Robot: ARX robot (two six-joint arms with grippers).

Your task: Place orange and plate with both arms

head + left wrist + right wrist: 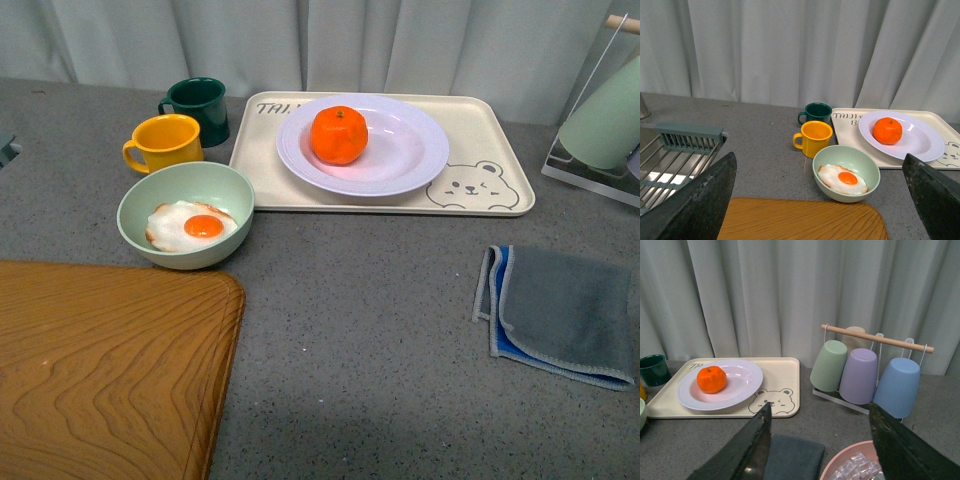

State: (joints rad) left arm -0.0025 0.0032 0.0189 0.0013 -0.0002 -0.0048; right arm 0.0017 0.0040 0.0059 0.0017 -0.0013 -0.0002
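Bear tray [480, 130]: holds white plate [410, 150]
Plate: holds orange [339, 135]
Green bowl [185, 214]: fried egg [192, 225]
Left fingers [695, 205]: spread wide, empty
Right fingers [747, 450]: spread wide, empty

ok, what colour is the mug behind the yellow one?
Dark green mug, clearest in the front view, just behind the yellow mug.

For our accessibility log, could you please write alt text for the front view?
An orange sits on a white plate on a cream bear tray. Left of the tray are a green bowl holding a fried egg, a yellow mug and a dark green mug.
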